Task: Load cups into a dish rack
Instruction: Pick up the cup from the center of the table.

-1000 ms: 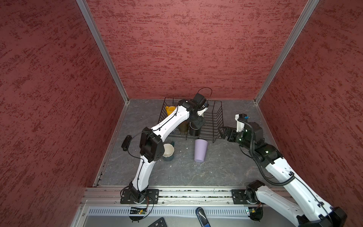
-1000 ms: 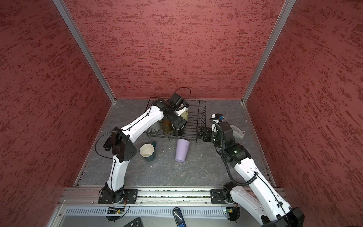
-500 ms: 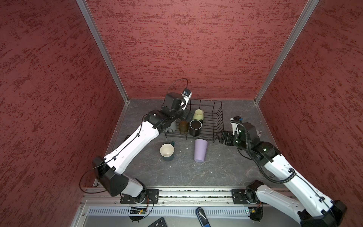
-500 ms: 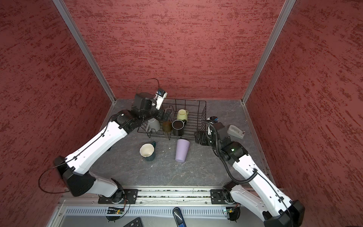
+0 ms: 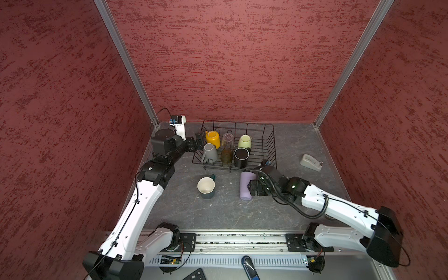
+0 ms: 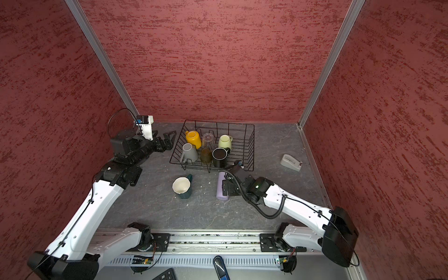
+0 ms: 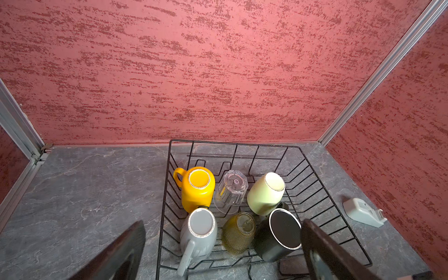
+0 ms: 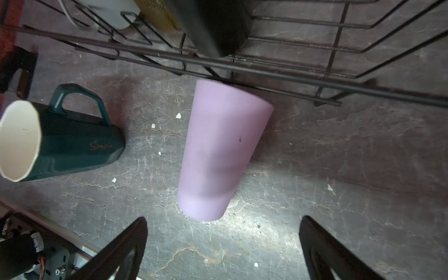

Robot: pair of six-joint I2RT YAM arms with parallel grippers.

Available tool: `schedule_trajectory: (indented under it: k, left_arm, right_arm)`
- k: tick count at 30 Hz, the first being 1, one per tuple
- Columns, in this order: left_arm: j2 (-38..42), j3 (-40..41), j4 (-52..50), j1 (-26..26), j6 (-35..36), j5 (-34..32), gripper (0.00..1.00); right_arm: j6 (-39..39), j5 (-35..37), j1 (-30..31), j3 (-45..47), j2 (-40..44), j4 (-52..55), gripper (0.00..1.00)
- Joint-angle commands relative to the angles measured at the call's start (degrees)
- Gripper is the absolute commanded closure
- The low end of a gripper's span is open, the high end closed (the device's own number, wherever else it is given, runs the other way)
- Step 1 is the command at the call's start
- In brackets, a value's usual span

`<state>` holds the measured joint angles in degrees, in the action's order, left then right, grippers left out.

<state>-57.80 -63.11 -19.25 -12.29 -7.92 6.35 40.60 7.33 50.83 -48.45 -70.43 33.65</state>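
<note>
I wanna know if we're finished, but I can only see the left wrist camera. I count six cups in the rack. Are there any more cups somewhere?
Observer: Yes, two more. A teal mug stands mouth up on the table, just in front of the dish rack.
Operator: What's the other one?
Observer: A lilac tumbler, also in front of the rack, on the right arm's side of the mug.
Operator: Is anybody getting it?
Observer: The right gripper is wide open right by the tumbler, pointed at it but not gripping it.
</note>
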Motion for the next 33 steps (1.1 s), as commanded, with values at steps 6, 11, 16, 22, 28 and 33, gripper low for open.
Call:
schedule_trajectory:
  k: [6,11,16,22,28,33]
  left_arm:
    - [2.38,2.25,1.81,2.51,-0.8,1.56,0.0]
    - [3.9,3.22,1.27,4.39,-2.15,1.07,0.0]
    - [5.3,3.31,1.0,5.16,-3.58,0.33,0.0]
    - [5.77,4.18,1.08,6.49,-3.76,1.84,0.01]
    - [5.67,3.95,0.8,7.0,-3.99,3.7,0.0]
    - [6.8,4.94,2.01,7.22,-3.61,3.59,0.0]
  right_arm:
    - [4.69,5.45,0.84,-0.13,-8.66,-7.21,0.01]
    - [4.54,6.84,0.85,-2.71,-14.38,-7.98,0.01]
    - [4.62,8.05,0.85,-5.21,-19.04,-7.9,0.01]
    - [4.62,7.77,0.85,-6.55,-21.57,-9.54,0.01]
    - [3.84,8.29,0.85,-5.7,-22.37,-9.83,0.08]
    - [3.4,8.93,0.84,-5.25,-22.38,-9.56,0.16]
